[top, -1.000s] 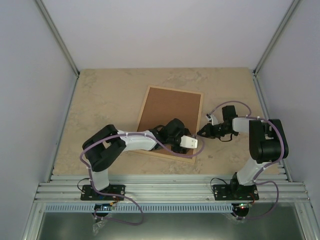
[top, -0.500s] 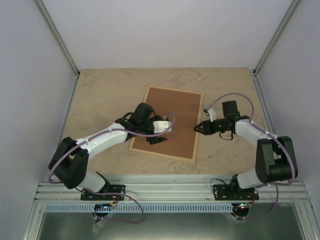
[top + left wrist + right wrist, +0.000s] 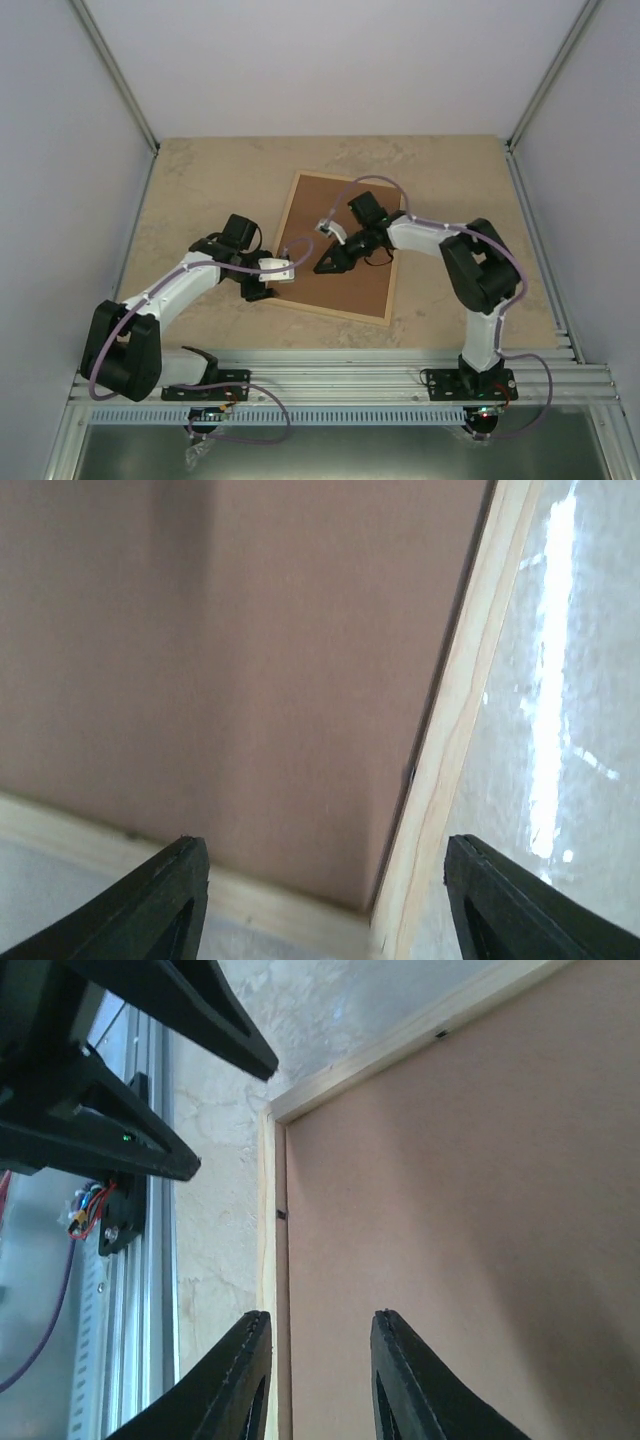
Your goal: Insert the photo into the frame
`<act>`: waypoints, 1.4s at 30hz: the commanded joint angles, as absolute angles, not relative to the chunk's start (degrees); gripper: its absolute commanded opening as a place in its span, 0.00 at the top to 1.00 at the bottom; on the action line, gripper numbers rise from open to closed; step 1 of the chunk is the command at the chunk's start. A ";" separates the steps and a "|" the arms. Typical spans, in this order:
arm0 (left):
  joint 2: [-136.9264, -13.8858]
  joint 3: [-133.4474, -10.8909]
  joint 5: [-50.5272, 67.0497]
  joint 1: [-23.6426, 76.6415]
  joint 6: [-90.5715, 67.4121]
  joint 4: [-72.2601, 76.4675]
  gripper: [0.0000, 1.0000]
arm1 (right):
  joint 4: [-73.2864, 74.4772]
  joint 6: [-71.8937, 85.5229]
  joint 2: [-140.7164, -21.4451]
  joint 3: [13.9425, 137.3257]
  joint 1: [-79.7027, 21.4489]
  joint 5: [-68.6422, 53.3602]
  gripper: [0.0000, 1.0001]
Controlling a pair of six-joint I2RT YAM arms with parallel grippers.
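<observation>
The frame (image 3: 352,180) lies face down on the surface (image 3: 200,190) with its brown backing panel (image 3: 358,285) seated; no photo shows. The left gripper (image 3: 325,850), jaws wide apart, hovers over the frame's near-left corner. The right gripper (image 3: 320,1318), jaws slightly apart and empty, hovers inside that corner. Best to pin the slat first, then pry at the panel's edge.

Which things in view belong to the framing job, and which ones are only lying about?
Job: frame, brown backing panel inside it, left claw, right claw. The photo is not in view.
Just there: table, metal rails.
</observation>
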State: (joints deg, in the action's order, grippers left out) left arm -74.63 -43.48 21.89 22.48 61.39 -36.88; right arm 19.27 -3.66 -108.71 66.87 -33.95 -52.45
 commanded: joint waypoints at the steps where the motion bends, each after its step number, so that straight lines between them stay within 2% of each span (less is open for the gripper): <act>1: -73.01 -42.80 20.80 20.13 66.86 -40.97 0.35 | 20.18 -4.18 -114.44 71.83 -37.17 -55.21 0.71; 10: -75.67 -41.75 21.76 20.88 63.94 -37.02 0.41 | 22.00 -5.66 -122.95 69.21 -36.42 -50.05 0.77; 24: -81.84 -42.47 22.54 26.34 62.12 -31.73 0.51 | 21.24 -5.38 -124.20 65.78 -34.81 -48.61 0.78; 42: -83.18 -41.61 23.34 27.69 62.70 -30.83 0.53 | 21.14 -5.34 -124.02 65.57 -34.73 -49.05 0.78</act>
State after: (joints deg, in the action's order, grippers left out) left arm -83.61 -42.22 21.19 27.33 61.36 -30.52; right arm 16.03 -4.73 -121.14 68.18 -35.42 -57.43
